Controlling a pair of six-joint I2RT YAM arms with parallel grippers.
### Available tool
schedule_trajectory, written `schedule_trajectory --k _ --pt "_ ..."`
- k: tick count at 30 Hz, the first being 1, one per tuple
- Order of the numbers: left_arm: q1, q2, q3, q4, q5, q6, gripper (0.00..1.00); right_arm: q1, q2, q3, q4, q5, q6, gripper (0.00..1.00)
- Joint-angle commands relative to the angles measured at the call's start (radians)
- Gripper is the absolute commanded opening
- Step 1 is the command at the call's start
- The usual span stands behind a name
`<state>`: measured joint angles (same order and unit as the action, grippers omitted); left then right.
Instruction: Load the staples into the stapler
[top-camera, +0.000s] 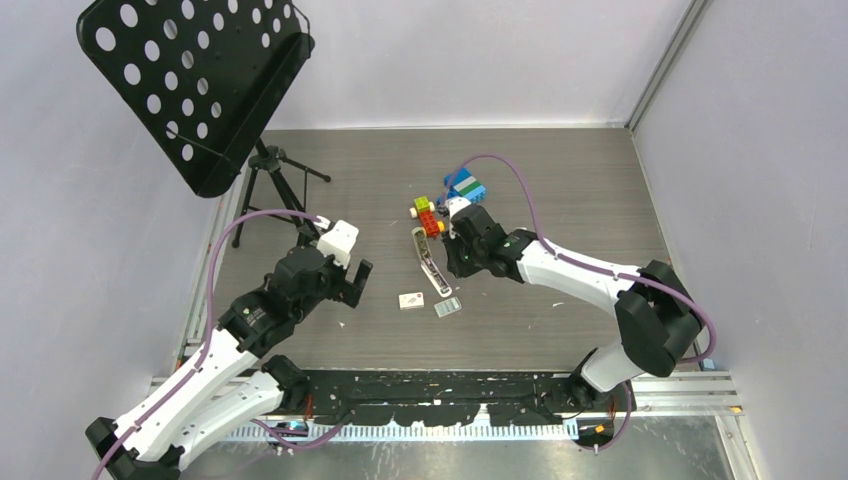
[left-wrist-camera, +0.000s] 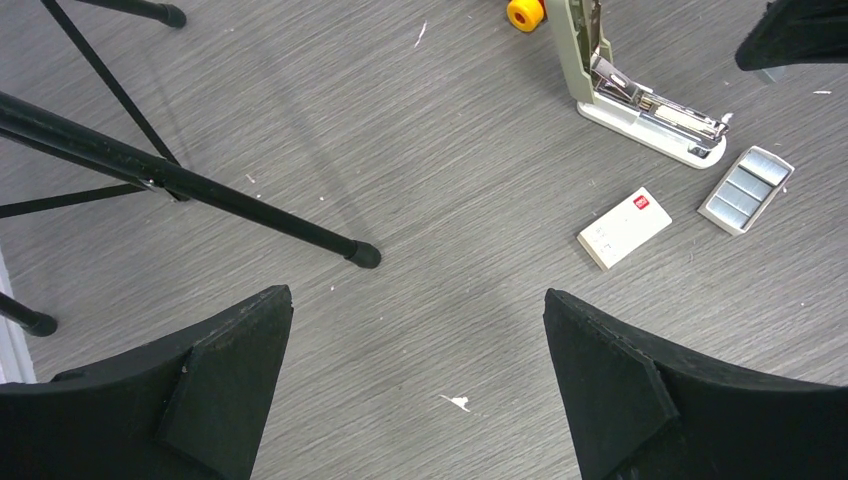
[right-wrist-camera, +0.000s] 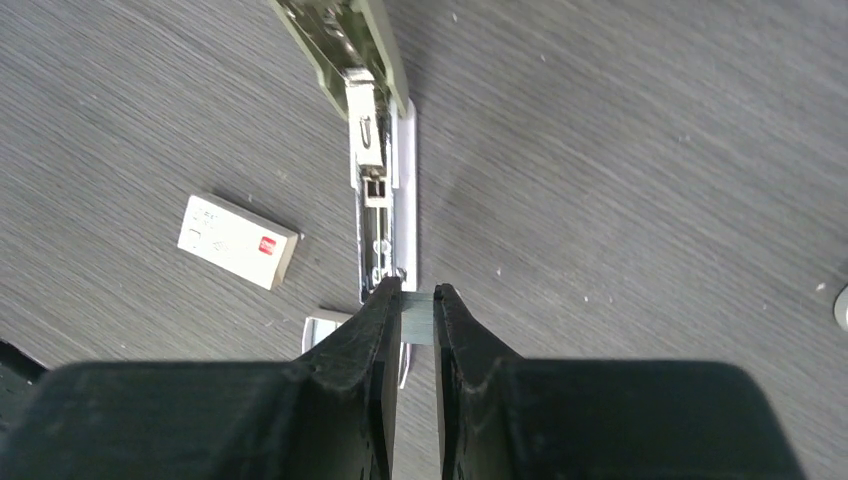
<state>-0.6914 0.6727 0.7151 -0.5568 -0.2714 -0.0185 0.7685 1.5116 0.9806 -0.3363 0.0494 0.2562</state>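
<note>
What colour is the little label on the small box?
Red. The label on the whitish box shows best in the left wrist view.

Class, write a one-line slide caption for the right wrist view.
Right gripper pinches the staples at the open stapler's tip, small box nearby.

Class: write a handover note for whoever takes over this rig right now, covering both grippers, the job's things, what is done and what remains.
Left gripper: open, empty, above the table.
Right gripper: shut on the staples, at the front end of the stapler.
Done: stapler lies open; staples picked up.
Left to do: seat the staples in the stapler, release, close it.
</note>
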Motion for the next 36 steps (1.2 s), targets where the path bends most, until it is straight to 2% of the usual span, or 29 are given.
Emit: schedule_trajectory --k 1,12,36 --pt "0.006 -0.007 0.013 0.027 0.026 0.0 1.0 0.019 0.005 -0.005 0.139 0.017 -0.057 0.15" --pt "0.012 -0.014 0.014 0.02 0.021 0.006 1.0 0.049 0.05 -0.052 0.304 0.014 -0.115 0.15" --pt "0.022 0.003 0.013 0.027 0.035 0.006 1.0 0.068 0.113 -0.051 0.327 -0.028 -0.116 0.16"
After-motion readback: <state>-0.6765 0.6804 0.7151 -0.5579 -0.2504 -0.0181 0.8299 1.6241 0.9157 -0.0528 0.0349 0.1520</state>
